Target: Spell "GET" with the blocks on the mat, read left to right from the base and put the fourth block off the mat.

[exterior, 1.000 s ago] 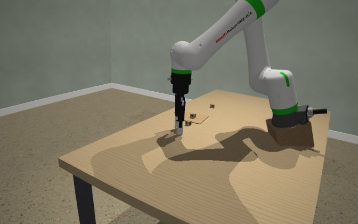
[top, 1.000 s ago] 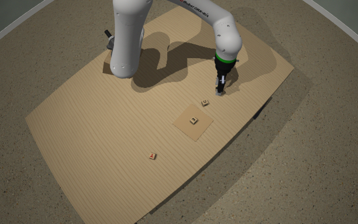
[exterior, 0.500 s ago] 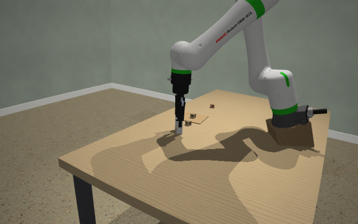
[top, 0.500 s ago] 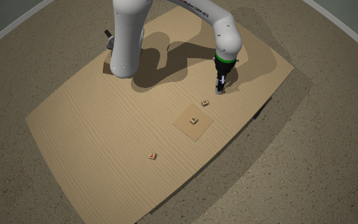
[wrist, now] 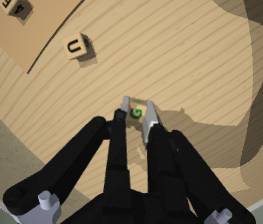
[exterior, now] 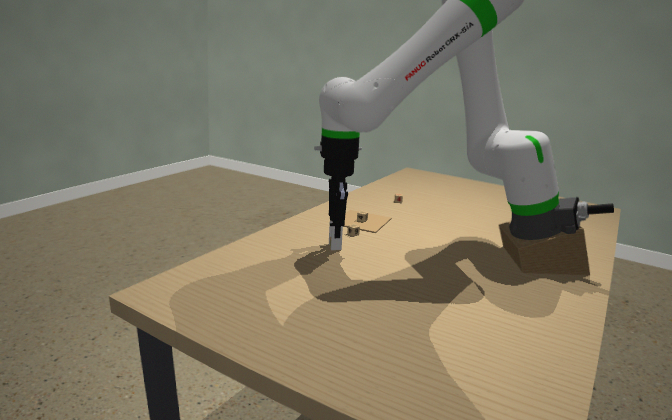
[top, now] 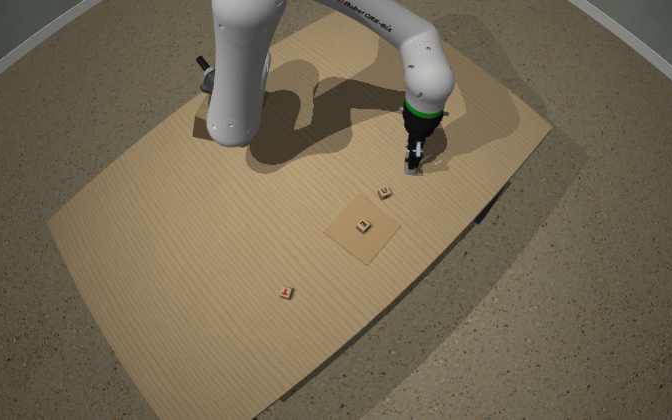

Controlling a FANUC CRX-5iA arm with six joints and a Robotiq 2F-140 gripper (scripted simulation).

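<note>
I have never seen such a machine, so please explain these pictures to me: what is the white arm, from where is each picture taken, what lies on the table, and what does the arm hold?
It is a jointed robot arm bolted to a wooden table. One picture looks down from above, one from the side, one from a camera on the wrist. At its tip is a black two-finger gripper, shut on a small G block at the table top. A thin square mat carries the E block. The U block lies just off the mat, and the T block farther away.
</note>
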